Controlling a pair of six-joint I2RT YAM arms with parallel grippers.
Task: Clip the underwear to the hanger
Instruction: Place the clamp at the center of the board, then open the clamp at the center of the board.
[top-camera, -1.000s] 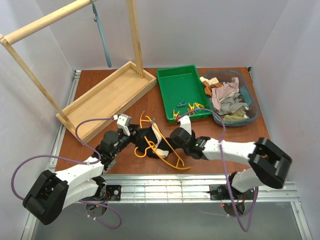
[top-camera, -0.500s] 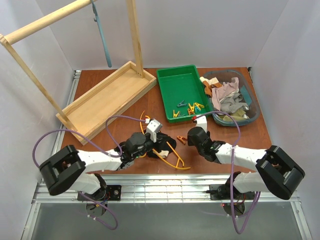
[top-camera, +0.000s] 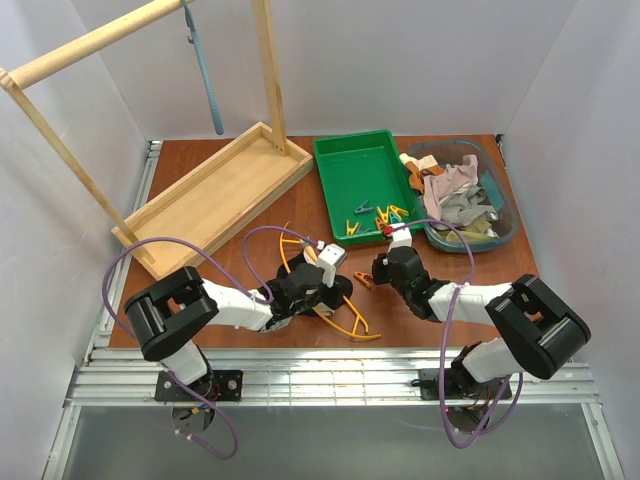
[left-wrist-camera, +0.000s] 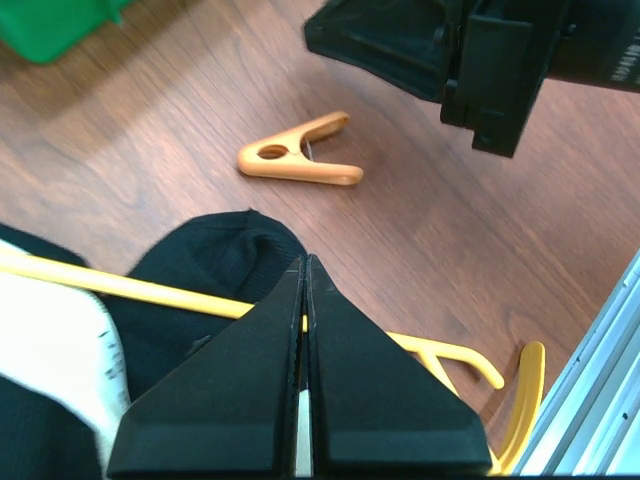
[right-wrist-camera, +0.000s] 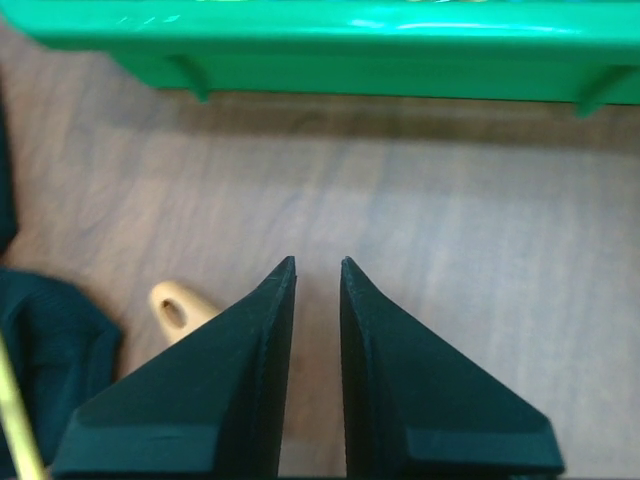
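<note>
The black underwear with its white waistband lies on the table, and the yellow hanger crosses it. My left gripper is shut just above them, its tips over the fabric's edge, with nothing seen gripped. In the top view the left gripper hides most of the garment; the hanger sticks out below it. An orange clip lies on bare wood ahead of it. My right gripper stands open by a narrow gap with only table between its fingers, the clip to its left.
The green tray holds several clips, and its near wall is just ahead of the right gripper. A clear bin of clothes stands at the right. At back left is a wooden rack with a grey-blue hanger.
The left arm swung right over the underwear and its gripper went from open to shut. The right gripper pulled back toward the tray and narrowed. The orange clip now lies between them.
</note>
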